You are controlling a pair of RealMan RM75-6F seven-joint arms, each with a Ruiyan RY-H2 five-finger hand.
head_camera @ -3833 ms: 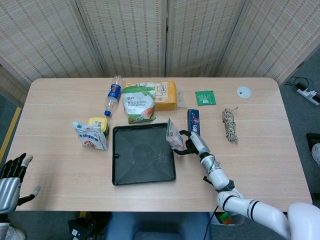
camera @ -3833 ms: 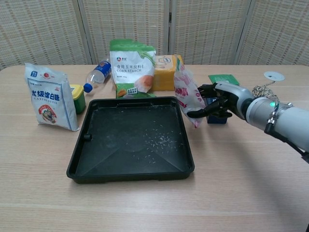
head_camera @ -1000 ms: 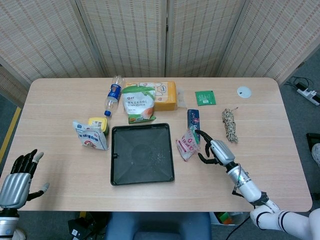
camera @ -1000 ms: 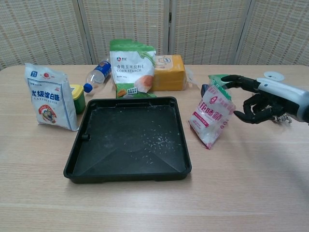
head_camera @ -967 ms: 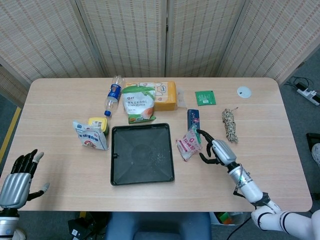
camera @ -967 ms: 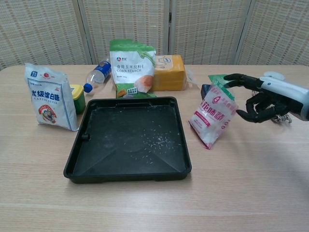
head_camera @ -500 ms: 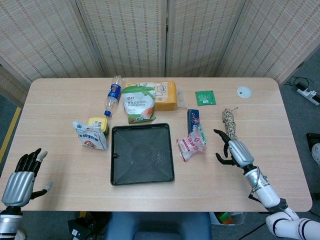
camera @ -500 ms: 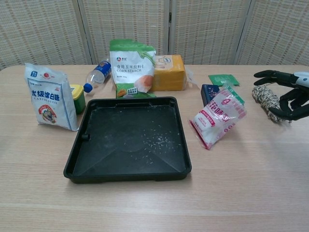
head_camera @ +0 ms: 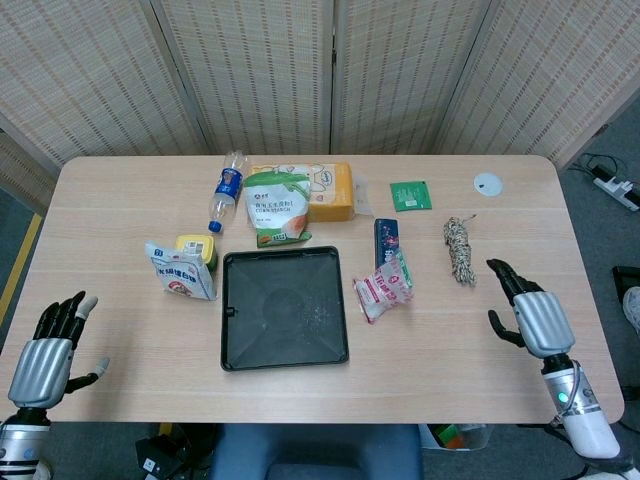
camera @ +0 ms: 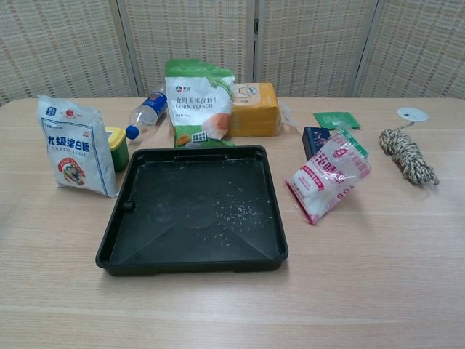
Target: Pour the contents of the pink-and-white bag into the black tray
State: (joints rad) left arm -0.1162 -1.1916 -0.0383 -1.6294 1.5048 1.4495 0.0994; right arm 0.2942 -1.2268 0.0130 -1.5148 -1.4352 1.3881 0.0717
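Note:
The pink-and-white bag (head_camera: 384, 290) (camera: 326, 176) lies on the table just right of the black tray (head_camera: 240, 350) (camera: 116, 240), its top leaning against a dark blue box (head_camera: 387, 241) (camera: 315, 138). Small white grains are scattered over the tray's floor. My right hand (head_camera: 528, 315) hovers over the table's right side, well clear of the bag, fingers spread and holding nothing. My left hand (head_camera: 45, 352) is over the table's front left corner, fingers apart and empty. Neither hand shows in the chest view.
Behind the tray stand a corn starch bag (head_camera: 275, 207), an orange pack (head_camera: 328, 190) and a lying bottle (head_camera: 226, 190). A white sugar bag (head_camera: 180, 271) and a yellow-lidded tub (head_camera: 197, 247) sit to its left. A twine bundle (head_camera: 460, 249), green packet (head_camera: 410, 195) and white disc (head_camera: 488, 183) lie right.
My right hand has let go of the bag and drawn back to the right, leaving the chest view. The bag has settled against the blue box.

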